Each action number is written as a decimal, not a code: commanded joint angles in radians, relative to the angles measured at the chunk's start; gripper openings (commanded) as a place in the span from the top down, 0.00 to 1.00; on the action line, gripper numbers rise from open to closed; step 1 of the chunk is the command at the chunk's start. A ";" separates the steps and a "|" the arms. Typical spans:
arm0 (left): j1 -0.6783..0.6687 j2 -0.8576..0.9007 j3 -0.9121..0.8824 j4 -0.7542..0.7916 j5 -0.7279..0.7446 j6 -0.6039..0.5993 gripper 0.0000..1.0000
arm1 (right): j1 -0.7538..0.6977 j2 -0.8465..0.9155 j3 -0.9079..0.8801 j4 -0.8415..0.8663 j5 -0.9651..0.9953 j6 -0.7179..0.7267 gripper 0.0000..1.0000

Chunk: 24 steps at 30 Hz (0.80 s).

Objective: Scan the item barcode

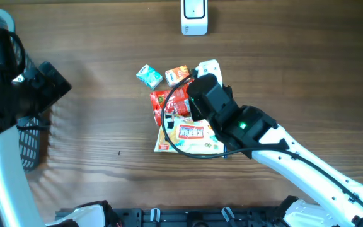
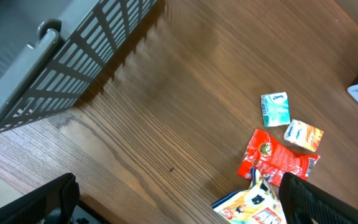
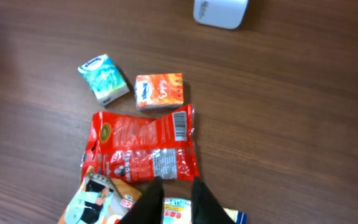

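A wooden table (image 1: 106, 157), shown from above and from both wrists. The item to scan, a red bag (image 3: 142, 146), lay flat in a small heap at the table's middle. Its barcode (image 3: 180, 124) faced up on the corner toward the white scanner (image 1: 194, 17), which stood well apart at the far edge. A teal pack (image 3: 103, 78) and an orange pack (image 3: 159, 90) lay just beyond the bag, and printed packets (image 3: 98, 199) met its near edge. The right gripper (image 3: 176, 183) was over the heap, its two dark fingers nearly together with a slim gap, tips in line with the bag's near edge. They did not pinch that edge, but whether they touched it or were clear of it could not be told. The left gripper (image 2: 179, 180) hung far off by a grey basket (image 2: 73, 68), fingers spread wide, holding nothing. To do this step well, the grip likely needed to take the bag's edge alone, without the packets, and stay off the barcode corner, so the code could face the scanner flat and uncovered.
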<state>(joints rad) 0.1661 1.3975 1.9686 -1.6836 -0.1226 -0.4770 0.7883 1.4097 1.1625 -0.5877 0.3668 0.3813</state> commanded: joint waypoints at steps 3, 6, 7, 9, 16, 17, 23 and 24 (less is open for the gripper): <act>0.008 -0.001 0.005 0.000 0.002 -0.003 0.00 | -0.002 0.111 0.008 0.010 -0.325 -0.019 0.24; 0.008 -0.001 0.005 0.000 0.002 -0.003 0.00 | -0.002 0.208 0.008 0.011 -0.544 0.020 0.12; 0.008 -0.001 0.005 0.000 0.002 -0.003 0.00 | 0.000 0.253 0.008 0.011 -0.616 0.077 0.10; 0.008 -0.001 0.005 0.000 0.002 -0.003 0.00 | 0.000 0.309 0.008 0.011 -0.688 0.130 0.09; 0.008 -0.001 0.005 0.000 0.002 -0.003 0.00 | 0.019 0.357 0.008 -0.002 -0.658 -0.029 0.06; 0.008 -0.001 0.005 0.000 0.002 -0.003 0.00 | 0.035 0.356 0.008 -0.010 -0.620 -0.044 0.05; 0.008 -0.001 0.005 0.000 0.002 -0.003 0.00 | 0.155 0.356 0.008 0.025 -0.529 -0.067 0.00; 0.008 -0.001 0.005 0.000 0.002 -0.003 0.00 | 0.171 0.356 0.008 0.026 -0.498 -0.067 0.00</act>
<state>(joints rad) 0.1661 1.3975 1.9686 -1.6836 -0.1223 -0.4770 0.9062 1.7618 1.1622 -0.5755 -0.2256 0.3416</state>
